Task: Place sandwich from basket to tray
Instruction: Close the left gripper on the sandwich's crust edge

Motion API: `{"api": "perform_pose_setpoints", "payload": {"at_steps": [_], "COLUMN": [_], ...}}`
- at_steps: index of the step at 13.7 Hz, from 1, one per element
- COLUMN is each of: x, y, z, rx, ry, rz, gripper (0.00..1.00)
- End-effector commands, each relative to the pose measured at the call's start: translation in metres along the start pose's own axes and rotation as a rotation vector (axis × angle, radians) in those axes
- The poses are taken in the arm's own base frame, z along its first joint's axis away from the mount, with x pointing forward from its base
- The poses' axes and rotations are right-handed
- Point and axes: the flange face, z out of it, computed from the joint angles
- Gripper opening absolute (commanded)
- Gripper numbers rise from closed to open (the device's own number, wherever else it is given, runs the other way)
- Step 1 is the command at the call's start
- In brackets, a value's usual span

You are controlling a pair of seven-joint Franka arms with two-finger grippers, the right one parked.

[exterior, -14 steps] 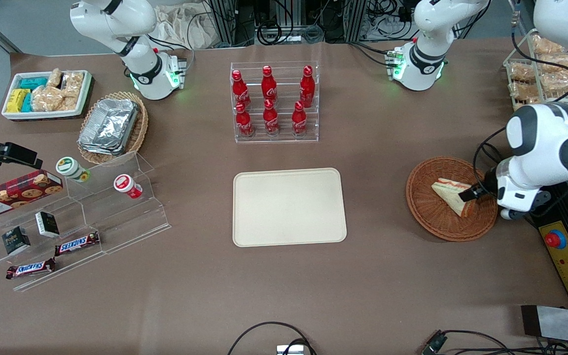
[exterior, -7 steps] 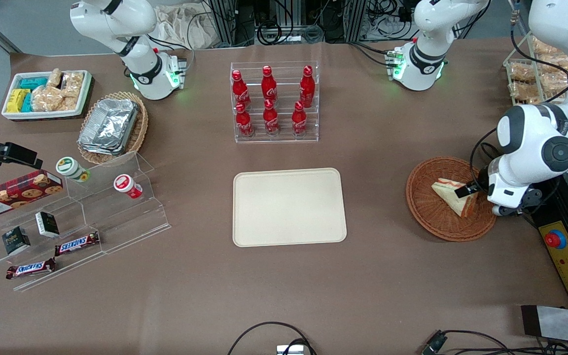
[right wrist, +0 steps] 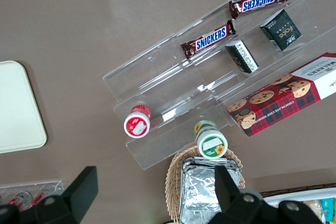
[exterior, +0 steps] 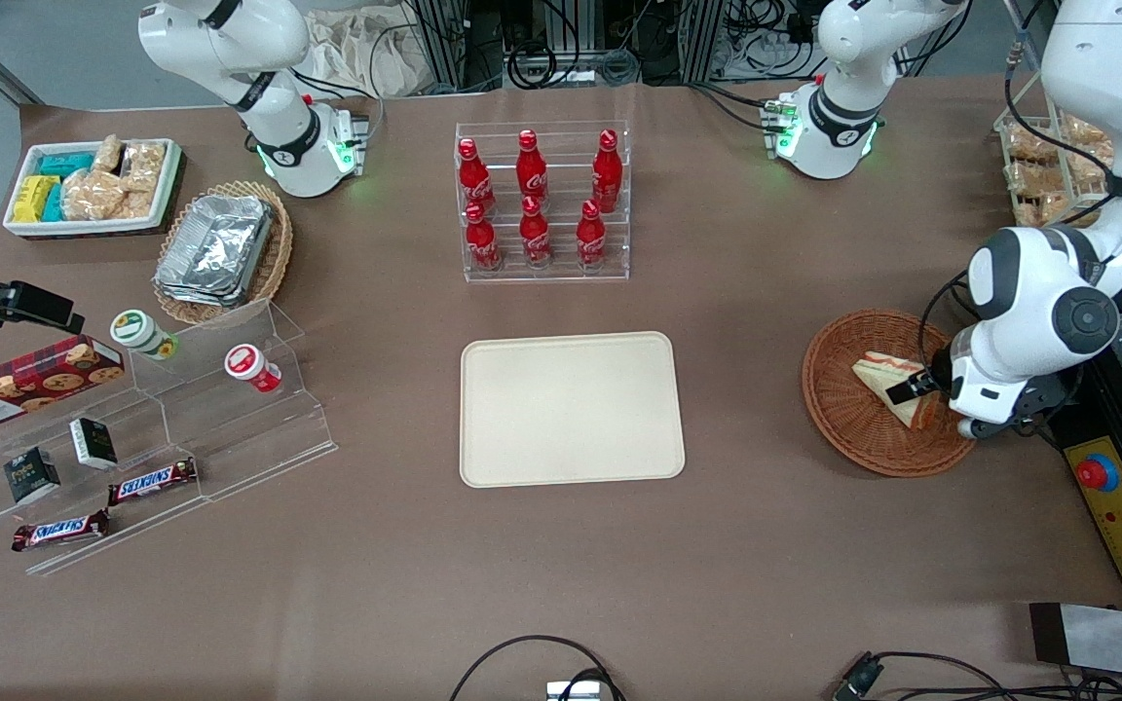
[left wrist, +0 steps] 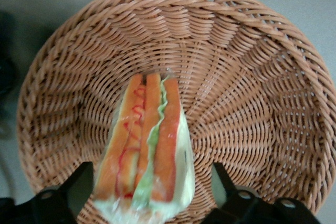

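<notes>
Clearly, my gripper [left wrist: 149, 203] stood open, its fingers [left wrist: 63, 195] straddling the sandwich [left wrist: 146, 148] in the basket [left wrist: 252, 103]. I saw pale bread, orange-red and green layers, glossy clear wrap; round reddish-brown wicker; the smooth cream tray [exterior: 571, 407] lay well apart.

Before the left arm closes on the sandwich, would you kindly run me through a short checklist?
1. Sandwich lies in the basket: ok.
2. End effector open, one finger each side of the sandwich: ok.
3. Fingers low enough to grip: cannot tell.
4. Tray bare to receive it: ok.
5. No obstacle on the table between basket and tray: ok.
</notes>
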Motion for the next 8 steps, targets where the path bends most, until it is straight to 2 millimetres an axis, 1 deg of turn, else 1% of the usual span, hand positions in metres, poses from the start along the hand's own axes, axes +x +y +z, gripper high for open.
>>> {"api": "perform_pose_setpoints", "payload": {"at_steps": [1,2,4,5,6,8], "x": [0.009,0.01,0.01,0.013,0.016,0.021], "y": [0.002,0.002,0.002,0.001,0.006,0.016], "z": [0.002,0.001,-0.004,-0.012,-0.031,-0.073], "rx": [-0.006,-0.009,-0.008,-0.009,-0.011,0.022], "ry": [0.011,0.017,0.024,0.034,0.06,0.043], "rz": [-0.004,-0.009,-0.04,-0.055,-0.074,-0.082], "gripper": [0.18,0.0,0.0,0.0,0.0,0.0]}}
